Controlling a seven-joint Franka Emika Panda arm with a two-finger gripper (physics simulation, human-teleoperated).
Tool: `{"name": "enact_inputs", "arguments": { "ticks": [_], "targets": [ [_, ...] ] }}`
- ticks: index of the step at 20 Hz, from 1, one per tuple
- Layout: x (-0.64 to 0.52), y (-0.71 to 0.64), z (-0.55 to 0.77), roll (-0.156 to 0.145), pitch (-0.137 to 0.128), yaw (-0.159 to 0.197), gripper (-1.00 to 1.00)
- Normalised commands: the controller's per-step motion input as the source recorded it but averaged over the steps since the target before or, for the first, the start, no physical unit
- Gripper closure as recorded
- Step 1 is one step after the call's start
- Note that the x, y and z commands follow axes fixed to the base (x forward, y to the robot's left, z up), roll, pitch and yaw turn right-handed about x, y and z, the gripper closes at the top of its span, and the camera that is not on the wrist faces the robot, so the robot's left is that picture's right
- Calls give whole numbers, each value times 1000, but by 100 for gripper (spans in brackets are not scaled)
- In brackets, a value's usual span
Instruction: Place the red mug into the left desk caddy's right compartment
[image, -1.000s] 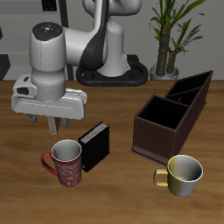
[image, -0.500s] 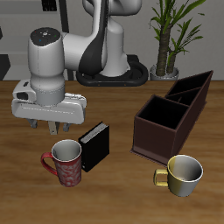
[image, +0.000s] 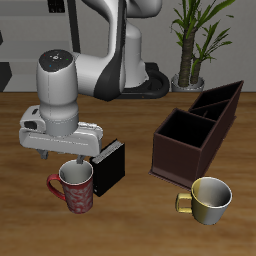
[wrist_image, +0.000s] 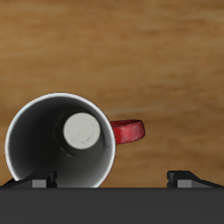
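On the wooden counter (image: 130, 225) we count one long maroon-brown desk caddy (image: 197, 132), two mugs and one small black book (image: 110, 166). The hand (image: 62, 160) hovers, fingers apart, just above the upright red swirl-patterned mug (image: 76, 187); both our views show its grey inside. The yellow-gold mug (image: 208, 200) stands before the caddy.

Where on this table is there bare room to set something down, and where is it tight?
Bare wood lies between the black book and the caddy, running toward the front edge between the red mug and the yellow mug. The caddy's big square compartment looks empty. It is crowded where the gripper hangs right over the red mug, with the black book close beside it.
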Motion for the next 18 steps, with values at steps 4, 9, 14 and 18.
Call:
{"name": "enact_inputs", "arguments": {
  "ticks": [4,9,14,18],
  "targets": [
    [93,62,-294,20,28,-41,-100],
    [35,-35,-290,-1,37,-80,-100],
    [12,-78,-331,2,59,-113,-100],
    [4,-46,-245,-39,66,-75,100]
  ]
}}
